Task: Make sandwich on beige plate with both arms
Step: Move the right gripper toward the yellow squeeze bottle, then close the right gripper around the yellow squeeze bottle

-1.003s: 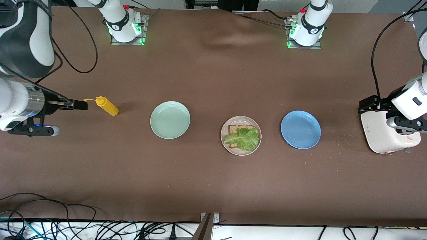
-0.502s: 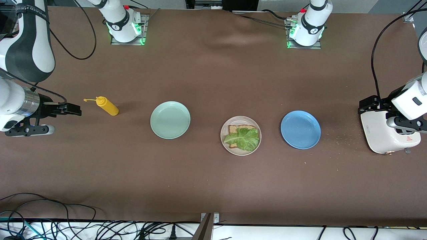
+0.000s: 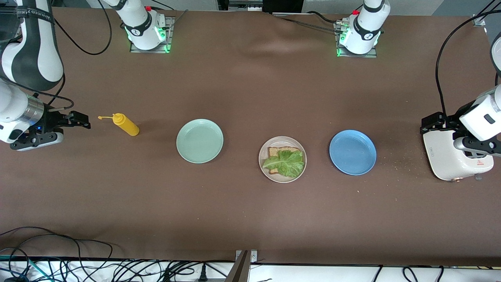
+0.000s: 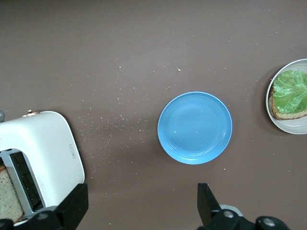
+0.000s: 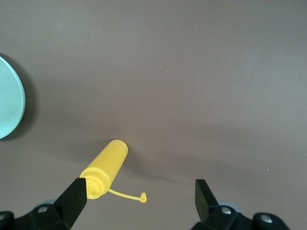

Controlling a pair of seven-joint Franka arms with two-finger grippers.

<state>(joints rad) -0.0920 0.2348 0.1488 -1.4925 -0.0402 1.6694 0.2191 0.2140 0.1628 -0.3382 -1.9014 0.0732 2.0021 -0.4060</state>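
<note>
Your beige plate (image 3: 282, 159) sits between the mint-green plate (image 3: 199, 140) and the blue plate (image 3: 352, 152), carrying one bread slice (image 3: 278, 152) topped with lettuce (image 3: 285, 163). Your right gripper (image 3: 80, 119), fingers spread and empty, hangs by the mustard bottle (image 3: 125, 124), well apart from the beige plate. Your left gripper (image 4: 141, 208), also spread, hovers over the toaster (image 3: 454, 154).

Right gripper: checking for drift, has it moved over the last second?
Yes. The right gripper has drawn back from the yellow bottle, toward the right arm's end of the table.
</note>
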